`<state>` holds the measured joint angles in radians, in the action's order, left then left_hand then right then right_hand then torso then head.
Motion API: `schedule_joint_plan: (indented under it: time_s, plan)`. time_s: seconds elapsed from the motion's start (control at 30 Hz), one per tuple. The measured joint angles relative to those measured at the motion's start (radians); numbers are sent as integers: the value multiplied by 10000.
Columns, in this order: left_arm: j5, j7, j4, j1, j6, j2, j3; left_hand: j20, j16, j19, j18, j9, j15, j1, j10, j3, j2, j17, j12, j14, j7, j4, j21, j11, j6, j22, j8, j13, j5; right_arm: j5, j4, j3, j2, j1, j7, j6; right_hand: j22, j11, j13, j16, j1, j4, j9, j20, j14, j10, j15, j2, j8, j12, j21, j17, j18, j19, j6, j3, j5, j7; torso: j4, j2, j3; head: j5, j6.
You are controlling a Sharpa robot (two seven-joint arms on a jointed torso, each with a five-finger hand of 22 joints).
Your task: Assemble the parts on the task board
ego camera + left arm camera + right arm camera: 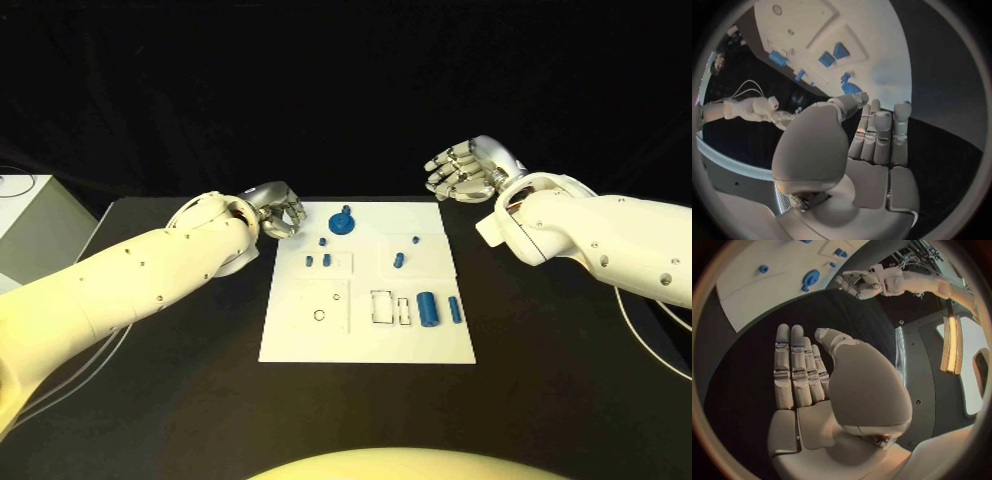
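The white task board (368,335) lies in the middle of the black table. A round blue part (342,222) sits near its far edge, several small blue pegs (327,259) stand in its middle, and a blue cylinder (428,308) with one slimmer piece lies at its right. My left hand (278,213) hovers at the board's far left corner, fingers partly curled and holding nothing (873,145). My right hand (469,170) is raised beyond the far right corner, fingers extended and empty (804,375). The right wrist view also shows the round blue part (811,277) and the left hand (857,282).
A white box (29,235) stands at the table's left edge, with a cable behind it. Bare black table (173,400) surrounds the board on the near side and at both sides.
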<state>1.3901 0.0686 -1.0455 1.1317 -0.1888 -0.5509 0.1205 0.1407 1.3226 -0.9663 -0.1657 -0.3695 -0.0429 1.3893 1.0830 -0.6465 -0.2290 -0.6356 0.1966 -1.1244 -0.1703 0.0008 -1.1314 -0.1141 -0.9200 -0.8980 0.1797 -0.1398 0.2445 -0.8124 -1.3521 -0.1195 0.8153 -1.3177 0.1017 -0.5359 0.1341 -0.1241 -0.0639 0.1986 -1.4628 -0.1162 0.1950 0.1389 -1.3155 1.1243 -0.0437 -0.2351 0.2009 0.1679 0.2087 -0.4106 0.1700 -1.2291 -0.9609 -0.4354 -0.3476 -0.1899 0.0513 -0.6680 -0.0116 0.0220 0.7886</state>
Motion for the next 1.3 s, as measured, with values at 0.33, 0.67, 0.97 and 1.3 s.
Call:
schedule_joint_plan:
  time_s: [0.33, 0.67, 0.97, 1.3]
  plan:
    - [-4935, -1410, -1437, -328, -475, -1332, 583, -49, -1166, 590, -42, -125, 48, -171, 56, 631, 171, 1572, 827, 833, -30, 379, 1296, 55, -168, 1167, 117, -358, 0, -3187, 88, -16, -39, 119, -868, 1442, 2232, 475, -28, 3500, 353, 342, -41, -785, -1531, 1189, 530, -33, -79, -877, 3225, -2458, -1, -1052, -683, -207, 202, 327, -10, 36, -22, 326, -105]
    - [-9767, -2543, -3099, -1235, 366, -2614, 1144, -48, -1540, 589, -41, -149, 33, -223, 20, 965, 223, 1771, 996, 992, -30, 595, 1806, 90, -168, 1514, 153, -451, 0, -6113, 251, -45, -285, 453, -1970, 2043, 7054, 480, -32, 9239, 706, 85, 177, -689, -1490, 779, 570, -386, -117, -1007, 7689, -6711, -388, -2070, -625, -742, 435, 456, -12, 88, -94, 507, -160]
    - [-11382, -3061, -4005, -1584, 816, -3166, 1299, -48, -1710, 589, -40, -149, 33, -224, -74, 1045, 224, 1846, 1047, 1063, -30, 571, 1981, 68, -168, 1652, 153, -451, 0, -7406, 777, -69, -782, 764, -2683, 2185, 7971, 425, -32, 10042, 745, 85, 270, -618, -1491, 558, 569, -426, -116, -1007, 8492, -7228, -543, -2141, -605, -743, 499, 467, 12, 93, -120, 598, -204]
    - [-11792, -3293, -4379, -1690, 969, -3409, 1323, -48, -1842, 589, -40, -163, -1, -223, -180, 1088, 224, 1895, 1047, 1097, -30, 614, 2079, 34, -167, 1730, 152, -450, 0, -7785, 1203, -81, -1203, 981, -2970, 2202, 8230, 429, -32, 10271, 745, 58, 317, -617, -1491, 554, 568, -426, -116, -1007, 8682, -7359, -542, -2140, -571, -825, 499, 435, 34, 76, -125, 600, -191]
